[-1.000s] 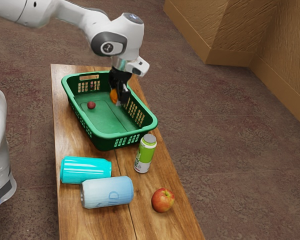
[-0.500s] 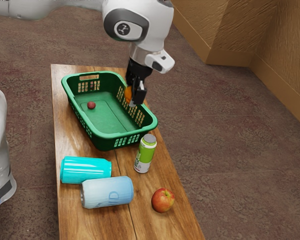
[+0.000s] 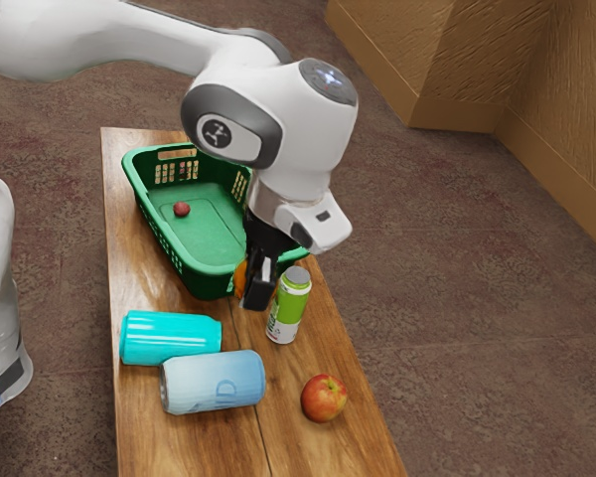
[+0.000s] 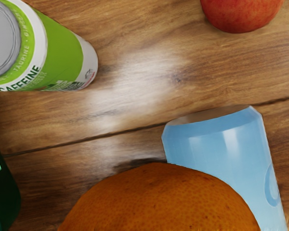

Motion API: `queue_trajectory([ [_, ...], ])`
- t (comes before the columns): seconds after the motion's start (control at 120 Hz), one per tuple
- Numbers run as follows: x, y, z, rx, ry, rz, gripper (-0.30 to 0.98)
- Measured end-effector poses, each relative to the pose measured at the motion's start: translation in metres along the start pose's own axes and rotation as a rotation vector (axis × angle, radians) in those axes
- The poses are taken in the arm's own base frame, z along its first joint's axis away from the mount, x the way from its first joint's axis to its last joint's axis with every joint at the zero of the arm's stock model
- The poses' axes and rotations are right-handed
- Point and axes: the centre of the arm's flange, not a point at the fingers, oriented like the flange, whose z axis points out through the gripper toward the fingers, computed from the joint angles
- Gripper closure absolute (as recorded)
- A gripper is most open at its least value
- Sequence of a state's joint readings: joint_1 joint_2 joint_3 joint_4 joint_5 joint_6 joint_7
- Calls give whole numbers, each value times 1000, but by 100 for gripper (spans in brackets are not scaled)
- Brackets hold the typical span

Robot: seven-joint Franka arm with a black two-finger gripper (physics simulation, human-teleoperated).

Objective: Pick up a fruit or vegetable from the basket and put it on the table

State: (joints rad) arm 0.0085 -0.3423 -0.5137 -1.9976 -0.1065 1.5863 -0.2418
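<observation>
my arm (image 3: 129,45) comes in from the exterior view's upper left and slopes gently down toward that view's right, passing above the far part of the tabletop (image 3: 164,442). at the wrist it bends, and the hand (image 3: 308,224) hangs below, so the tool (image 3: 254,294) points down at the wood with only a slight lean toward the exterior view's left. in that view the hand covers one corner of the green basket (image 3: 207,235).

i have the tool clamped on the orange (image 3: 240,281), which is out of the basket and over the tabletop, just beside the basket's near end. how close its underside is to the wood i cannot tell. in the wrist view the orange sits large under the hand, partly covering one end of the light blue can (image 4: 221,144), with bare planks beyond it and a corner of the basket near it.

the green and white can (image 3: 291,304) stands upright close to the tool, on the exterior view's right of it. the light blue can lies on its side nearer that camera, and the turquoise can (image 3: 169,338) lies just beside it. the apple (image 3: 324,397) rests on the wood, well apart from the basket. inside the basket, on its floor, is a small red fruit (image 3: 182,209).
</observation>
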Motion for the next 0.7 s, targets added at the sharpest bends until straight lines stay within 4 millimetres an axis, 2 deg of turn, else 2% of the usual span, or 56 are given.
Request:
queue_trajectory([
  [0.275,6,63,25,-8,-5,51,41],
  [0.483,20,87,40,-33,13,63,41],
  [0.55,20,100,40,-37,31,79,41],
  [0.7,6,135,33,-37,76,122,41],
])
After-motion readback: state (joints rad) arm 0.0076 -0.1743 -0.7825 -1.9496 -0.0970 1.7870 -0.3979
